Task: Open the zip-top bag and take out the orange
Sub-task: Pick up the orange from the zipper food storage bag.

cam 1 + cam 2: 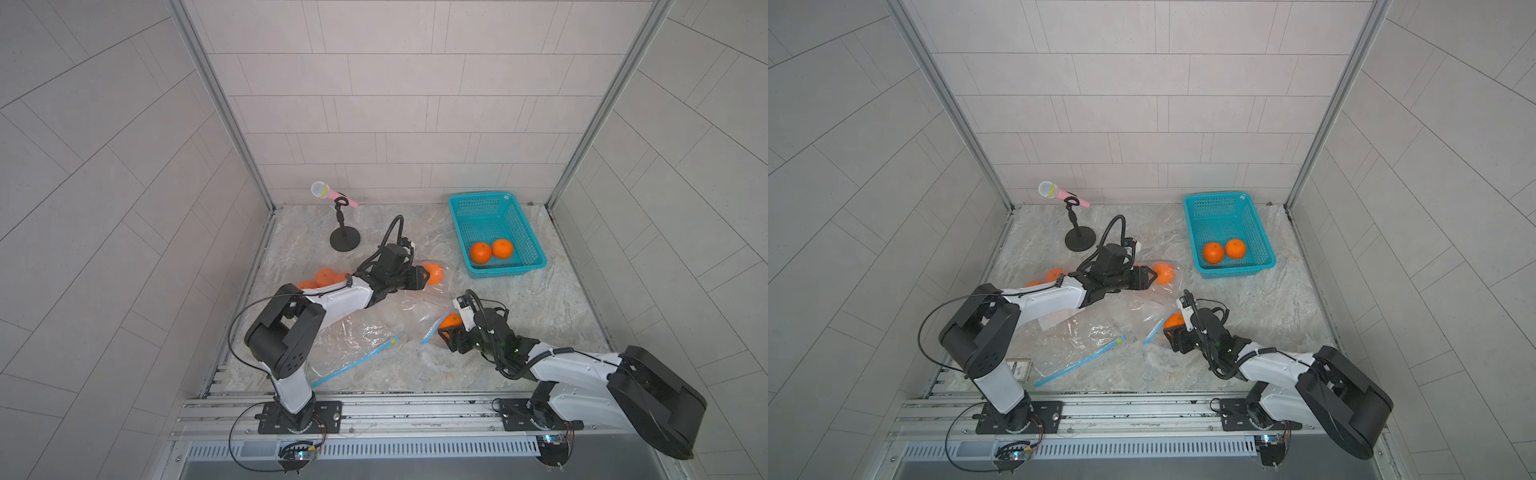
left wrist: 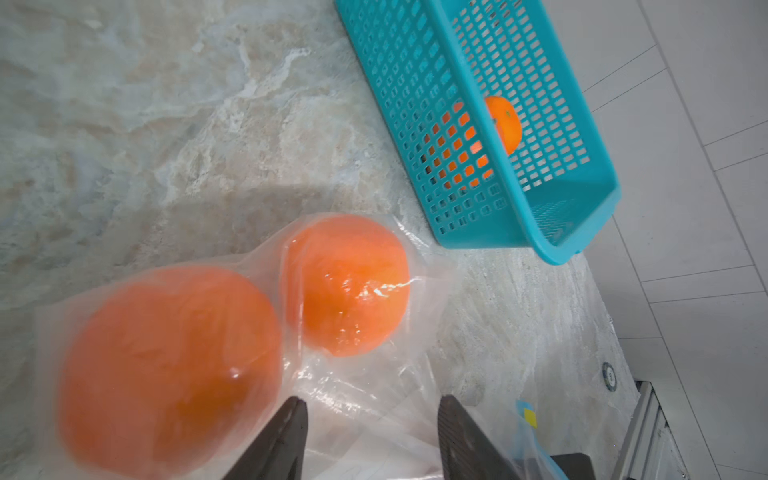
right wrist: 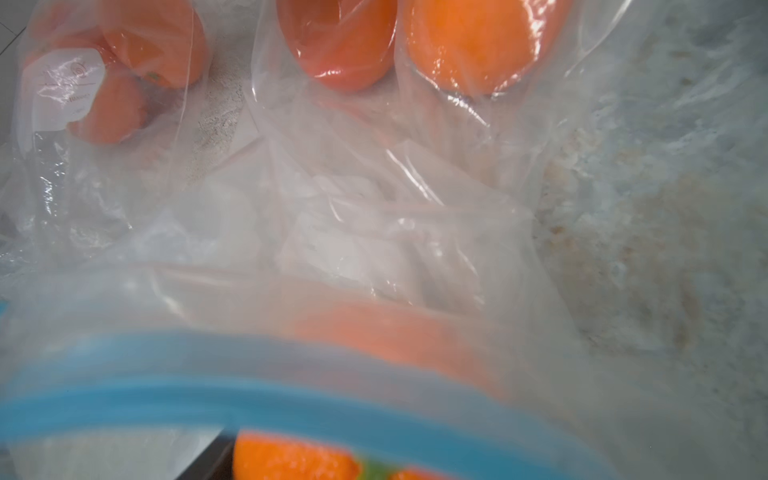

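Note:
The clear zip-top bag (image 1: pixel 374 328) lies crumpled on the stone table, its blue zip strip (image 1: pixel 353 361) parted. My right gripper (image 1: pixel 446 330) is at the bag's mouth, shut on an orange (image 1: pixel 452 320); in the right wrist view that orange (image 3: pixel 291 459) sits close up behind the blue strip (image 3: pixel 208 399). My left gripper (image 1: pixel 426 277) rests on the bag's far end, next to a bagged orange (image 1: pixel 434 273). In the left wrist view the left gripper (image 2: pixel 370 409) is open over loose plastic, with two bagged oranges (image 2: pixel 349 286) (image 2: pixel 166 365) just beyond. More oranges (image 1: pixel 325 276) lie behind the left arm.
A teal basket (image 1: pixel 498 199) stands at the back right and holds two oranges (image 1: pixel 481 252) (image 1: pixel 502 248). A pink microphone (image 1: pixel 328 192) on a black stand (image 1: pixel 345 240) stands at the back left. Tiled walls close in three sides.

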Available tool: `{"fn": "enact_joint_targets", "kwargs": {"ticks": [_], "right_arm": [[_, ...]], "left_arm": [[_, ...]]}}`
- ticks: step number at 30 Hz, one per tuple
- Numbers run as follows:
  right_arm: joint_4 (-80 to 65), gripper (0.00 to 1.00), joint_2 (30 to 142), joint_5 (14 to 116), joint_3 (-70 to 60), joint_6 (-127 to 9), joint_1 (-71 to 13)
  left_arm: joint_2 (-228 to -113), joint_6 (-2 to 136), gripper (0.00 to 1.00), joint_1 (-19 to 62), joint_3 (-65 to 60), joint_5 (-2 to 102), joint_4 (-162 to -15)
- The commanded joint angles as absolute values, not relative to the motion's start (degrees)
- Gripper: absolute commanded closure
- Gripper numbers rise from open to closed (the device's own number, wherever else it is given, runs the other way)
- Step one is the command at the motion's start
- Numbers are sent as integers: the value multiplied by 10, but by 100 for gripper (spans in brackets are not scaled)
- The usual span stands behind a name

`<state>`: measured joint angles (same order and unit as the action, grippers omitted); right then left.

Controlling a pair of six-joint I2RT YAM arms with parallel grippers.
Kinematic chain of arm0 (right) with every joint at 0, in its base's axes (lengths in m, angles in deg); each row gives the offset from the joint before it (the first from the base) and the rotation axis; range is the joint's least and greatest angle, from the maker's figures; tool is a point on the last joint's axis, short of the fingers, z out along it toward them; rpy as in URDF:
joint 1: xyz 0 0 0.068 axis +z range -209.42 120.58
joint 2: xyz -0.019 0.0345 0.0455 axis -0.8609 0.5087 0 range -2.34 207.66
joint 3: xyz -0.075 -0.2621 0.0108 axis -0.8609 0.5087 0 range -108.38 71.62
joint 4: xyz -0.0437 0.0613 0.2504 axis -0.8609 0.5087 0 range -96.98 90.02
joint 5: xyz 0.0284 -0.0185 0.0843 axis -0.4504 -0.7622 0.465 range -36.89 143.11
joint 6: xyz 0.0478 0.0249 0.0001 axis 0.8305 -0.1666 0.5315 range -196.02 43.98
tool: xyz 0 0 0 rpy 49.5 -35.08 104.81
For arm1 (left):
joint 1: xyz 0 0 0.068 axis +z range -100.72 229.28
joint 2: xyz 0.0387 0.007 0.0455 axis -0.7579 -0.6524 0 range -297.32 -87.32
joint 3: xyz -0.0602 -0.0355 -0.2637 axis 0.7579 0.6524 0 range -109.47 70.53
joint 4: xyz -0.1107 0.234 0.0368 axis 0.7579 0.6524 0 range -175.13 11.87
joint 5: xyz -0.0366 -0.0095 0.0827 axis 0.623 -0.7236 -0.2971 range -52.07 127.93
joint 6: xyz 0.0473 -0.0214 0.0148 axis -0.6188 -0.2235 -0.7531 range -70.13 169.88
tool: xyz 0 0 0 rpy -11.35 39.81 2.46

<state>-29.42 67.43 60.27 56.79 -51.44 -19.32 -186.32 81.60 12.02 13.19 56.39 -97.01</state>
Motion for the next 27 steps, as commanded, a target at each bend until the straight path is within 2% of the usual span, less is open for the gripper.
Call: {"fn": "enact_joint_targets", "kwargs": {"ticks": [1,4,7,9,16,19,25,27], "right_arm": [[-293,26,704,577,539,-552,-192],[-286,22,720,565,529,-564,-184],[-252,8,726,563,515,-554,-175],[-234,4,715,574,510,-536,-175],[-157,4,663,608,492,-474,-173],[-104,4,663,575,475,-475,-153],[-99,4,687,556,458,-472,-131],[-76,3,682,518,445,-479,-108]], "left_arm": [[-1885,834,43,115,160,608,-1052],[-1915,858,43,106,171,636,-1102],[-1930,854,43,97,164,625,-1088],[-1929,846,43,93,167,608,-1076],[-1939,847,44,76,184,584,-1068],[-1941,846,44,75,189,579,-1072],[-1951,852,45,68,191,579,-1080],[-1958,853,45,66,192,578,-1081]]}}
